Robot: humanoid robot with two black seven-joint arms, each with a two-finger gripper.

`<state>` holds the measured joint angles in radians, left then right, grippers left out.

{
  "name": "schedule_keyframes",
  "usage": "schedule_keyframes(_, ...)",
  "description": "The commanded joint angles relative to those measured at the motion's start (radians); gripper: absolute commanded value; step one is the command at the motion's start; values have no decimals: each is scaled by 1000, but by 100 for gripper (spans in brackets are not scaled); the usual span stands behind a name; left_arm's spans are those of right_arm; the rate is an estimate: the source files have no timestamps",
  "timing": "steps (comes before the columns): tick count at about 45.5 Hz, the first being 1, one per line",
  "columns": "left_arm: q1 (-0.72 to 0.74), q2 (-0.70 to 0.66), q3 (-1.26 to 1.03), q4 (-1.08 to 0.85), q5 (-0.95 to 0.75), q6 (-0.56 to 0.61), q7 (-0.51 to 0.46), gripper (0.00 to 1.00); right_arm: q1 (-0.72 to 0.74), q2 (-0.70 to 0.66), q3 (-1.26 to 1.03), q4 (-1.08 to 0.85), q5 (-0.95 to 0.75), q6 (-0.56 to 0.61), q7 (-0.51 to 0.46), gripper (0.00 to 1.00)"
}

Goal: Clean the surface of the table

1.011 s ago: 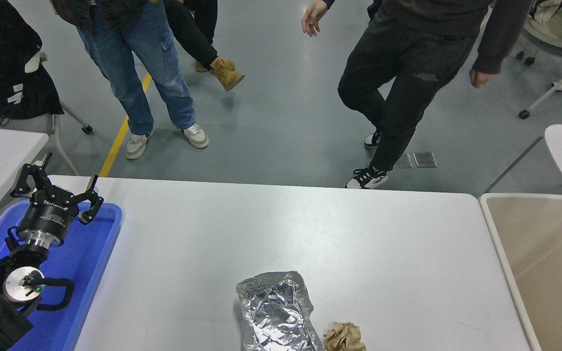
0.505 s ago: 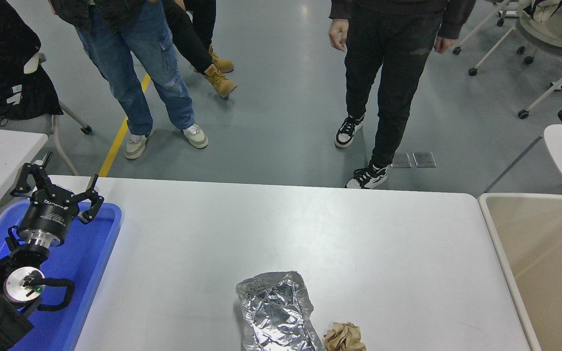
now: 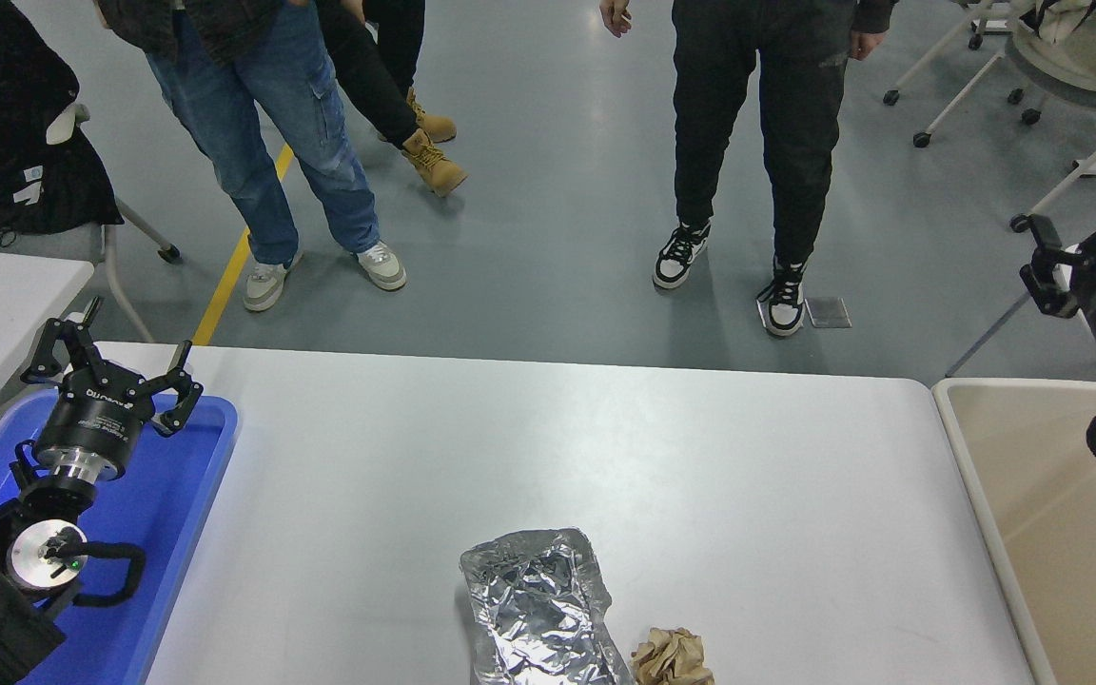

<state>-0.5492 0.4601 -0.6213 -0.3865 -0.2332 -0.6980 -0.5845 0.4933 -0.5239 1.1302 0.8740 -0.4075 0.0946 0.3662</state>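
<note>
My right claw (image 3: 1086,249) has entered at 3 o'clock over the beige bin (image 3: 967,457), fingers spread, empty. The left claw (image 3: 112,366) sits parked at 8 o'clock, open. Crumpled foil (image 3: 538,609) and a brown paper wad (image 3: 670,658) litter the bench surface (image 3: 605,447) at 6 o'clock; pickup pending.

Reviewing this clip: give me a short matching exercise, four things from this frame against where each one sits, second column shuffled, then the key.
Things:
1. left gripper
2. right gripper
3. foil sheet
4. brown paper ball

Places:
A. at the right edge, above the beige bin's far end
B. on the table surface, near edge, centre
C. over the blue tray, lower left
D. on the table just right of the foil

Pairs: 1-C, 2-A, 3-B, 4-D
</note>
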Motion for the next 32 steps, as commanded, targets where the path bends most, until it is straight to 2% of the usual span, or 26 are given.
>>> schedule_keyframes(1,0,0,0,0,0,0,0,100,-74,58,7,19,-4,1,13,98)
schedule_keyframes(32,0,0,0,0,0,0,0,100,-90,21,-12,7,13,1,19,98)
